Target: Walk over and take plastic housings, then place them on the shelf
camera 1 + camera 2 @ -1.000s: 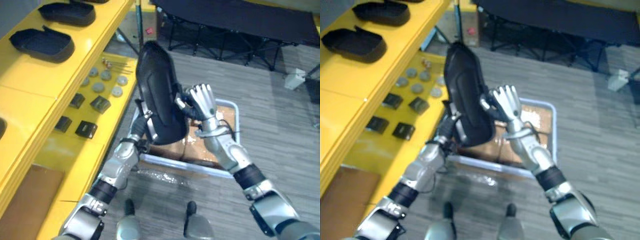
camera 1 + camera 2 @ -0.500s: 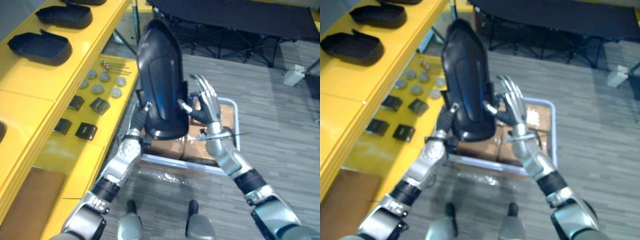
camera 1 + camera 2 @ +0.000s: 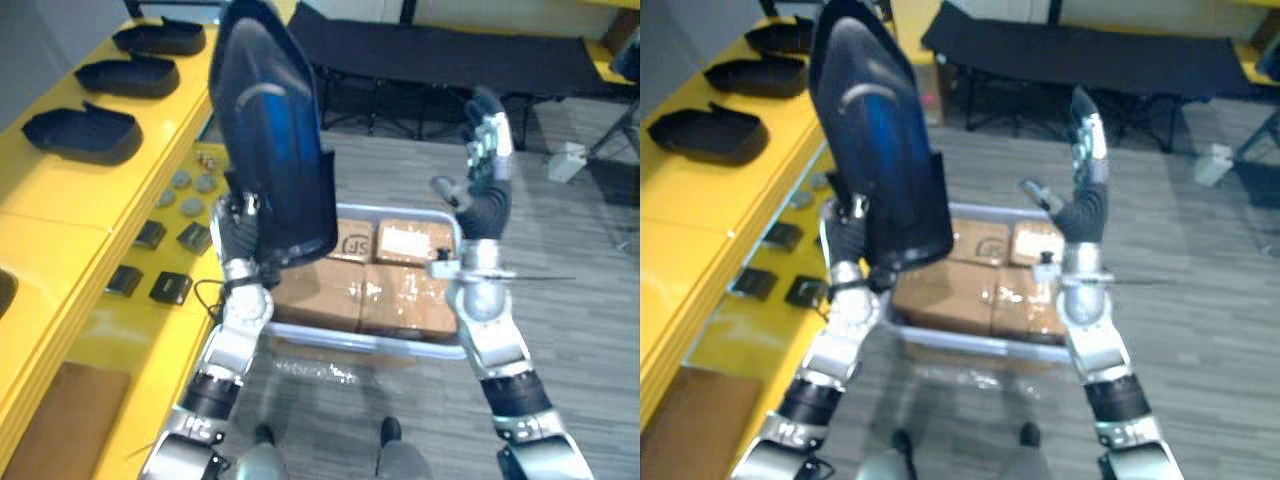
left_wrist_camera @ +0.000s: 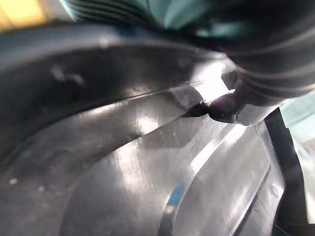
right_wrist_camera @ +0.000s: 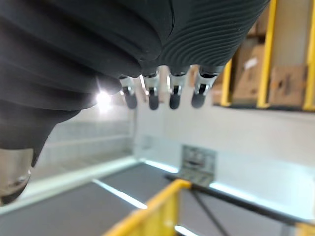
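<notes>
A large black plastic housing [image 3: 268, 130] stands upright in the air, close to the yellow shelf [image 3: 60, 200]. My left hand [image 3: 238, 232] grips its lower edge from behind, and up close a dark fingertip [image 4: 226, 105] presses on the glossy shell [image 4: 147, 172]. To the right my right hand [image 3: 485, 170] is raised, apart from the housing. Its fingers [image 5: 162, 93] are straight and hold nothing. Three more black housings [image 3: 82, 133] lie in a row on the shelf top.
A lower shelf level carries grey discs [image 3: 190, 180] and small black parts [image 3: 170, 288]. Straight ahead on the floor stands a grey plastic bin with cardboard boxes [image 3: 390, 280]. A black folding cot [image 3: 450, 50] stands behind it.
My left hand has lifted the housing higher and to the left, toward the shelf. The right hand has let go of it, straightened its fingers and risen away to the right.
</notes>
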`<state>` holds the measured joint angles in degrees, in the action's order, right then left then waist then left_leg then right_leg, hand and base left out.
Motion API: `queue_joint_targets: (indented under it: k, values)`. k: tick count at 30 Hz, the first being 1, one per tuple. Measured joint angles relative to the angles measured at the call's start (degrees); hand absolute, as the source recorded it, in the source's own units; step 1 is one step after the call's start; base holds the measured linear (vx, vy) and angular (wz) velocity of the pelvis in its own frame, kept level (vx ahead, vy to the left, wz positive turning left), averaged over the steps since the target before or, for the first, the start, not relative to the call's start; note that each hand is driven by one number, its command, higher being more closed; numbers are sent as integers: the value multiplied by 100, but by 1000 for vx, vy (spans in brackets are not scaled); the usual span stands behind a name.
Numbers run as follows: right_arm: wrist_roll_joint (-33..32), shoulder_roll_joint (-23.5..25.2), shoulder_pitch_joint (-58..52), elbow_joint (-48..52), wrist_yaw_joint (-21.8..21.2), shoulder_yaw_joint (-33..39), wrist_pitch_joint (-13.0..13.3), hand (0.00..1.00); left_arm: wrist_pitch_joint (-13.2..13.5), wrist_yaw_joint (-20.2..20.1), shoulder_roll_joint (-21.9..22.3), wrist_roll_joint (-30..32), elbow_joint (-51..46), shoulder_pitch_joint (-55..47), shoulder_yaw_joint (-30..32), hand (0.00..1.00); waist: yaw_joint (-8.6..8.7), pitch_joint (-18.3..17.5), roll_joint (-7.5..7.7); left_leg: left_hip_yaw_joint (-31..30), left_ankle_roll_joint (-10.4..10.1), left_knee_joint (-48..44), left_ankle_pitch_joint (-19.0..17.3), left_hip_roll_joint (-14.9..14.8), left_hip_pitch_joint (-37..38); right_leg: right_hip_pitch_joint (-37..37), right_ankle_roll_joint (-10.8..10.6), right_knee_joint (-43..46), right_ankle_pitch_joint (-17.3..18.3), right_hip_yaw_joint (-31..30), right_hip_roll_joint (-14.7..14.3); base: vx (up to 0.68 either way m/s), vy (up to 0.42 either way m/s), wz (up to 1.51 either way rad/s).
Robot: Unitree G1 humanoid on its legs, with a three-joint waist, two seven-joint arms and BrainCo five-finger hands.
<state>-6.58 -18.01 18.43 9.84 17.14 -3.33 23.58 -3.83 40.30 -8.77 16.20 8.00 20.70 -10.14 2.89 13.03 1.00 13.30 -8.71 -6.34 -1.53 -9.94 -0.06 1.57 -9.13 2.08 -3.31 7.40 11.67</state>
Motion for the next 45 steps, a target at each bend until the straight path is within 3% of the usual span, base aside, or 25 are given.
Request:
queue_joint_targets:
  k: [3,5,8,9,11,14,17,19,20,22,23,25,28,31,37,41,45]
  values:
    - [-485,36,-512,138,-6,571,23,0,128,326,34,-149,247,-207,323,100,116,-104,84,99,-29,273,93,0,177,42,10,-69,-12,-35,-32,1,-11,-11]
    - [-685,174,-978,138,-55,901,19,0,506,522,72,-459,244,-377,549,100,126,-148,106,164,-54,491,178,-2,257,36,12,-119,-11,-102,-65,0,-29,-17]
    - [-1236,580,-1853,24,-227,1182,-19,0,1485,621,283,-515,-283,-899,955,100,187,-233,24,247,-80,904,378,13,483,30,11,-179,-11,-103,-103,36,-27,-6]
    - [-1291,606,-1884,8,-233,1189,-19,0,1546,621,297,-515,-354,-953,973,100,192,-236,18,253,-80,921,383,15,493,30,11,-181,-11,-104,-103,26,-1,-4]
    - [-1624,847,-2003,-245,-355,1386,24,0,2090,515,332,-576,-1046,-1372,1152,100,231,-291,-50,264,-79,1035,420,42,515,39,10,-200,-12,-93,-94,0,0,0]
    - [-1993,950,-1985,-612,-687,1560,59,0,2547,258,364,-817,-1964,-1914,1814,100,172,-373,-171,71,-68,1072,464,63,509,195,4,-234,-10,157,-68,11,6,29]
    - [-2019,1008,-1934,-925,-830,1537,87,0,2635,108,440,-1123,-2428,-2343,2397,100,-74,-419,-247,-285,-65,1075,505,63,500,459,-25,-273,11,561,-64,-2,-19,66]
    - [-1981,1086,-1765,-1291,-881,1192,60,0,2656,29,578,-1353,-2760,-2963,3051,100,-410,-496,-281,-719,-66,1085,561,100,396,692,-71,-273,99,1027,-40,-29,-28,92]
    - [-1950,1105,-1717,-1373,-889,1065,31,0,2656,-3,602,-1367,-2802,-3116,3228,100,-493,-540,-275,-836,-70,1090,584,114,363,723,-65,-273,135,1154,-31,-29,-40,100]
    - [-1826,1112,-1430,-1759,-939,500,-18,0,2656,-114,737,-1373,-2884,-3620,3846,100,-877,-604,-253,-1289,-79,1117,683,162,198,884,-78,-263,249,1599,-31,-28,-53,97]
    - [-1826,1114,-1336,-1862,-971,375,-41,0,2656,-130,767,-1392,-2906,-3745,3947,100,-960,-614,-246,-1396,-62,1121,701,176,168,939,-74,-257,269,1698,-36,-34,-56,93]
    - [-1787,1201,-968,-2294,-1015,-85,-109,0,2709,-359,881,-1412,-2996,-4143,4376,100,-1338,-650,-202,-1797,-82,1125,752,238,65,1103,-78,-214,390,2125,-40,-41,-55,91]
    - [-1729,1439,-554,-2659,-1023,-498,-144,0,2748,-658,1026,-1691,-3156,-4509,4801,100,-1684,-688,-140,-2070,-68,1125,834,286,-98,1164,-34,-148,526,2466,-40,-31,-38,65]
    - [-1687,1552,-405,-2678,-1083,-609,-245,0,2754,-1006,1254,-2060,-3319,-4681,4961,100,-1834,-706,-82,-2242,-62,1119,900,337,-250,1140,-31,-57,591,2683,-12,-12,-18,38]
    - [-1503,1412,-342,-2678,-1067,-586,-612,0,2817,-1419,1398,-2770,-3406,-4551,4921,100,-1827,-518,120,-2546,-58,532,812,444,-619,887,-26,832,968,2750,203,-26,4,23]
    - [-1454,1273,-346,-2663,-1080,-585,-649,0,2921,-1457,1375,-2930,-3407,-4507,4859,100,-1807,-311,59,-2545,-51,340,694,438,-716,770,10,1026,1161,2686,245,-120,16,1]
    - [-1451,1150,-350,-2635,-1326,-569,-653,0,2962,-1249,1358,-2901,-3408,-4541,4859,100,-1834,-296,33,-2288,-36,373,705,329,-875,661,-31,938,1195,2699,219,-84,8,6]
